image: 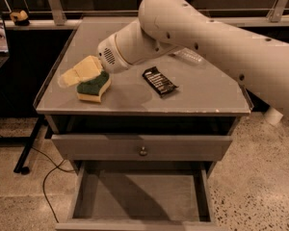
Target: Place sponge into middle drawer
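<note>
The sponge (pixel 93 86), pale yellow with a dark green top face, lies on the left part of the grey cabinet top (pixel 202 93). My gripper (pixel 81 71) has pale yellow fingers, is open, and sits right over the sponge's left rear edge, partly covering it. My thick white arm comes in from the upper right. The middle drawer (pixel 139 196) is pulled out at the bottom of the view, with a bare grey floor. It is directly below the closed drawer front with a round knob (pixel 143 151).
A black snack wrapper (pixel 159 81) lies at the centre of the top. A clear plastic bottle (pixel 189 57) lies behind it, partly hidden by my arm. A raised lip runs round the top. Cables (pixel 43 162) and a stand foot are on the floor at left.
</note>
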